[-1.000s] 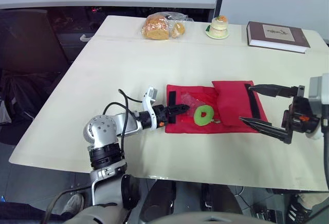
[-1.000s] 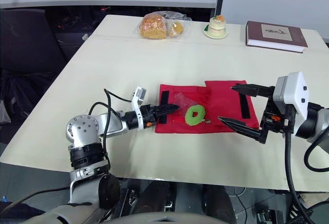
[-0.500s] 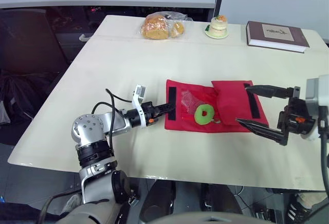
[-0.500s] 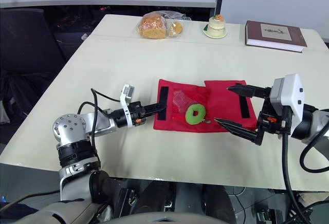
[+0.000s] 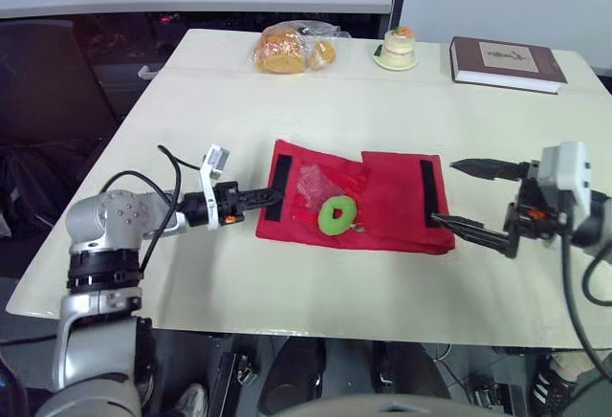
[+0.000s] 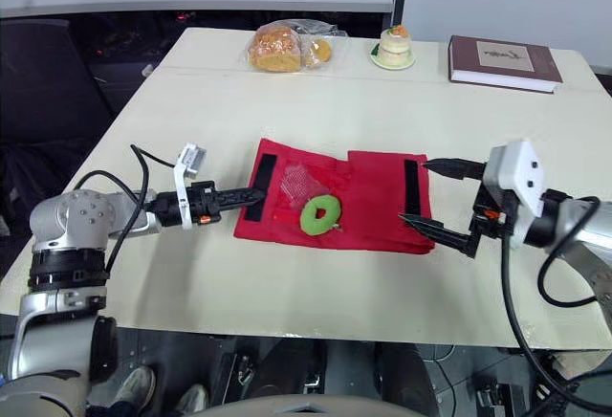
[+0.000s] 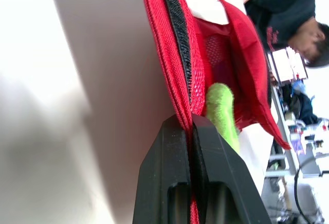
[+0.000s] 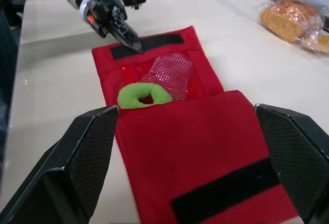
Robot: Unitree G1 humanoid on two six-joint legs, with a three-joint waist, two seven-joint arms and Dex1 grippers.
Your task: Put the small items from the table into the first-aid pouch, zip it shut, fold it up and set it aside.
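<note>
Red pouch (image 5: 382,202) on the table (image 5: 287,101) has slid toward the robot's left, pulled by the left gripper (image 5: 275,192) clamped on its edge. Right gripper (image 5: 442,190) gapes wide, empty, beside the opposite edge. Green ring (image 5: 337,214) on top is the zip's pull: packing looks done.

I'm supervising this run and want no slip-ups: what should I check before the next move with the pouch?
1. Left claw clamped on the first-aid pouch's left edge: ok.
2. Right claw open, holding nothing, at the pouch's right end: ok.
3. Green ring outside the pouch: ok, it is the zip's pull.
4. Pouch zipped shut: cannot tell.
</note>
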